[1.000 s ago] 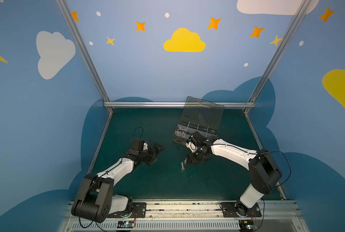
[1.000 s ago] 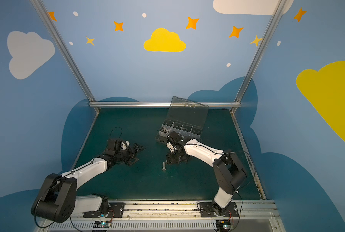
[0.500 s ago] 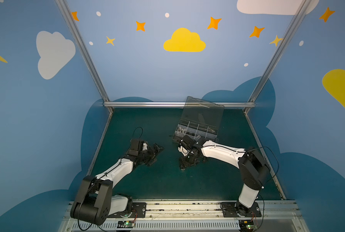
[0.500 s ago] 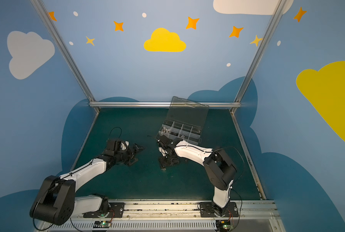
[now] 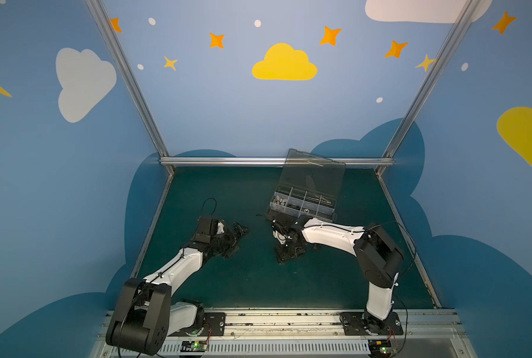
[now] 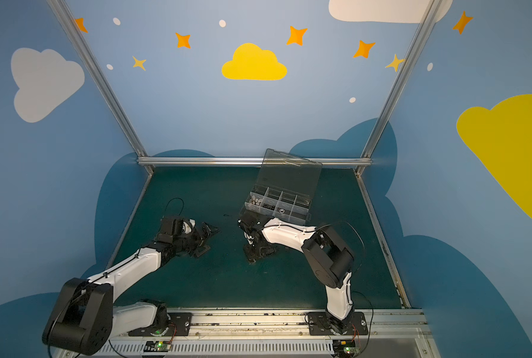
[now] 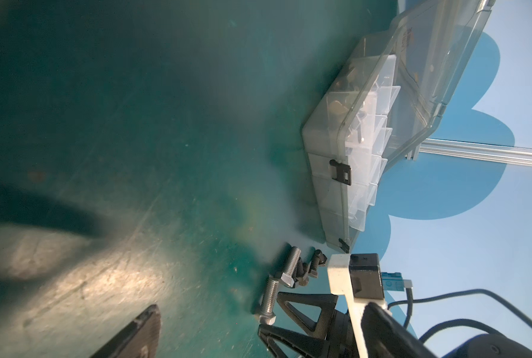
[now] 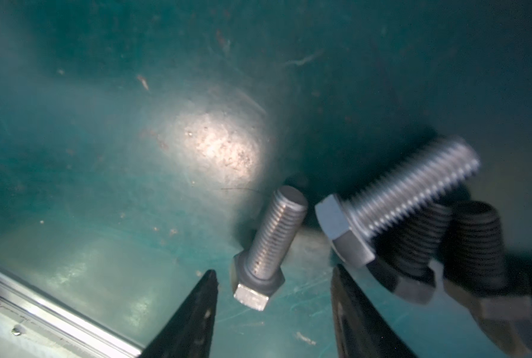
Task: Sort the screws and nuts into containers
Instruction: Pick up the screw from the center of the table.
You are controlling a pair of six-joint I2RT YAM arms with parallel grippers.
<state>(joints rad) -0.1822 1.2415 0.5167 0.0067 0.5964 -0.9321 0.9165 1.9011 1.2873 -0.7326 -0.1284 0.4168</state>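
The clear organizer box [image 5: 302, 203] [image 6: 277, 203] stands at the back right of the mat with its lid raised. Small metal pieces lie in its compartments, too small to tell whether they are nuts. My right gripper [image 5: 286, 252] [image 8: 274, 272] is down at the mat in front of the box, open. A silver hex bolt [image 8: 269, 245] lies between its fingertips with a gap on each side. Beside it another silver bolt [image 8: 398, 198] rests across two black screws [image 8: 416, 248]. My left gripper [image 5: 238, 240] hovers open and holds nothing, to the left of the screws.
In the left wrist view the box [image 7: 336, 173] shows with its black latch, and the screw pile [image 7: 292, 266] lies just before its corner, next to the right gripper's fingers [image 7: 305, 310]. Aluminium frame rails [image 5: 274, 161] border the green mat [image 5: 227, 288].
My right gripper has moved left and down from beside the box onto the screw pile, and its jaws have narrowed round the silver bolt. The left arm has shifted slightly left and toward the front.
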